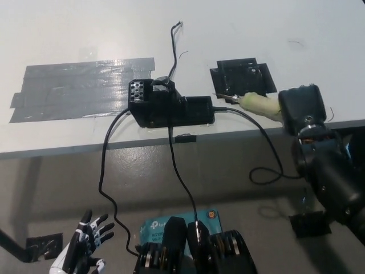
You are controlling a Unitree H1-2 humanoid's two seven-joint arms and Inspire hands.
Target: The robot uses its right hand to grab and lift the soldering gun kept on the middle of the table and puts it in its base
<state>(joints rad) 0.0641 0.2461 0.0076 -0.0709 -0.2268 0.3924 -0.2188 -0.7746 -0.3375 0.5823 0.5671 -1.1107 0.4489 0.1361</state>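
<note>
The soldering gun [255, 104] has a pale yellow-green handle and a thin metal tip pointing left towards the base. My black right hand [300, 108] is shut on its handle, holding it just above the table's near edge. The black base [168, 107] sits at the middle of the white table [85, 28], with a perforated holder at its left end. A black cord [263, 149] runs from the base to the gun, looping below the table edge. My white left hand [80, 248] rests low at the bottom left, fingers spread, holding nothing.
A wide patch of grey tape [80, 88] lies left of the base. A square of black tape [242, 77] sits behind the gun's tip. More cords [177, 171] hang from the base to the floor, where a blue box [157, 228] lies.
</note>
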